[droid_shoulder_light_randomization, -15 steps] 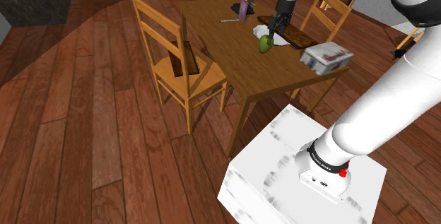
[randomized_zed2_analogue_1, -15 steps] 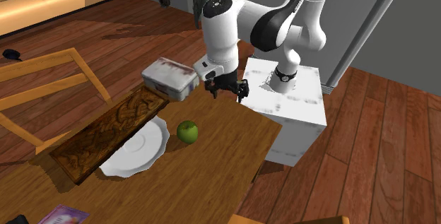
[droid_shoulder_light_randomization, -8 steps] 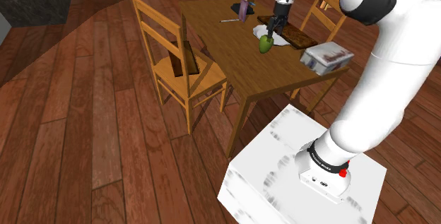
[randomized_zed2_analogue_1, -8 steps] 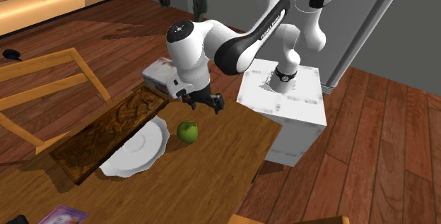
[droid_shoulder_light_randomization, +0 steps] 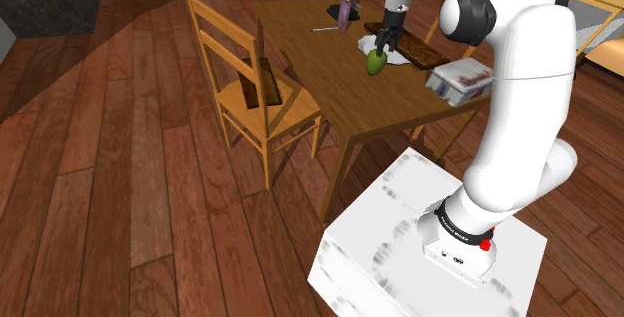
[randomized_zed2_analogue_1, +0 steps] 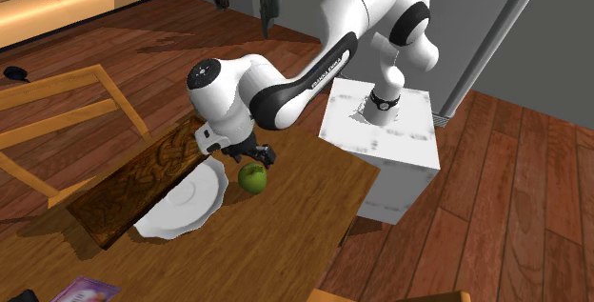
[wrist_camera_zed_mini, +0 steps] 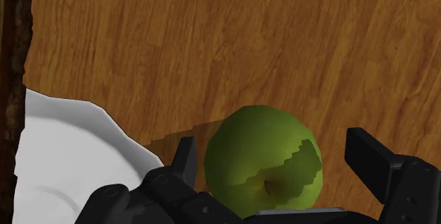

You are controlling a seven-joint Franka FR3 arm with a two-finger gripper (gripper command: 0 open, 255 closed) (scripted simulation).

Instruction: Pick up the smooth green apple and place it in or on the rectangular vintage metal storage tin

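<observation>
The pincer [wrist_camera_zed_mini: 274, 145] stands open, low over the worktop [wrist_camera_zed_mini: 212, 39]. Its fingers straddle the green apple [wrist_camera_zed_mini: 258, 159] without clasping it, and a gap shows on both sides. The apple rests on the wood just beside a white plate [wrist_camera_zed_mini: 63, 152], which meets a dark carved tray [randomized_zed2_analogue_1: 133, 186]. Farther off, the rectangular tin [droid_shoulder_light_randomization: 462, 80], pale with reddish marks, sits at the worktop's corner near the stand [droid_shoulder_light_randomization: 420, 245], well apart from the apple.
</observation>
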